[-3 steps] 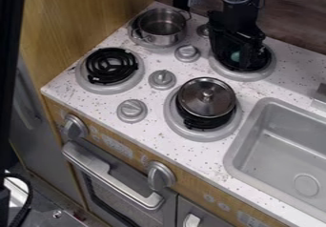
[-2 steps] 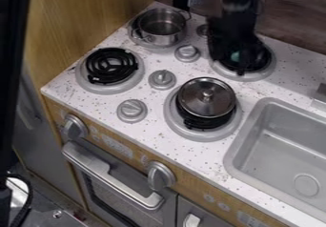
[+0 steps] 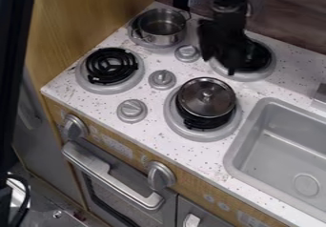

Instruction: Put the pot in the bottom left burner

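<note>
If the pot goes front left, why am I parked back right?

Since I'm driving from far away, I'll start with my end effector (image 3: 223, 63): it hangs low over the back right burner (image 3: 255, 76), beside the open metal pot's corner rather than over it. Can't tell if it's spread or closed, or whether it's got anything in it. My guess is it's up there as a stand-off before the grab.

Just past a small knob (image 3: 188, 53), the open metal pot (image 3: 162, 28) sits upright on the back left burner (image 3: 142, 41). I take that as my target, with side handles that should give me something to pinch. Nearer the oven side is the bottom left burner (image 3: 105, 88), my goal, so the carry looks short. I'd lift first, because a low drag could snag on the coil (image 3: 111, 66).

Then there's the lidded pot (image 3: 206, 99) on the front right burner (image 3: 204, 136), next to the sink (image 3: 234, 154). I'd swing wide of that loose-looking lid.
</note>
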Action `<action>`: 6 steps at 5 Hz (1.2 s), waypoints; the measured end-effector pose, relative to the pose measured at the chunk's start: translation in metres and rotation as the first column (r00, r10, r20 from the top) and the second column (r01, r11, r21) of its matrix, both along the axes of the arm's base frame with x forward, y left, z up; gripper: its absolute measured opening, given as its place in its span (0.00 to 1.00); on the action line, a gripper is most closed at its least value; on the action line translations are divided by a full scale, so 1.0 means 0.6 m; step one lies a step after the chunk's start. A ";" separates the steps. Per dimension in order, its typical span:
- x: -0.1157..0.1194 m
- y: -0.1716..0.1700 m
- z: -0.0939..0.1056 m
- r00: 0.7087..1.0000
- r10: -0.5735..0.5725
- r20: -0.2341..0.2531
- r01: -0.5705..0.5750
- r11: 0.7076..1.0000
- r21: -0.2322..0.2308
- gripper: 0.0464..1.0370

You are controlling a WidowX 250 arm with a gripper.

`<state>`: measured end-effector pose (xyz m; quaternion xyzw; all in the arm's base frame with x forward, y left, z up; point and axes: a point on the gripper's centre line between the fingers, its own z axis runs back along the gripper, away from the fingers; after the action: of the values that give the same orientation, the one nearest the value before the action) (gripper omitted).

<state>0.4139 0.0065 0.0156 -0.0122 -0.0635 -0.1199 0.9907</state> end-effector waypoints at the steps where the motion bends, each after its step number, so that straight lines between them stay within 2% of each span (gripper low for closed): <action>1: 0.014 0.050 0.006 0.999 -0.006 0.054 0.003 0.999 0.045 0.96; 2: 0.027 0.111 0.016 0.993 0.036 0.113 -0.046 0.995 0.090 0.96; 3: 0.043 0.148 -0.008 0.987 0.054 0.152 -0.068 0.993 0.093 0.96; 4: 0.069 0.171 -0.010 0.981 0.046 0.188 -0.071 0.990 0.125 0.96; 6: 0.112 0.209 -0.044 0.980 0.070 0.184 -0.096 0.986 0.139 0.96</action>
<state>0.4811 0.1317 -0.0106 0.0742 -0.1434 -0.0835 0.9833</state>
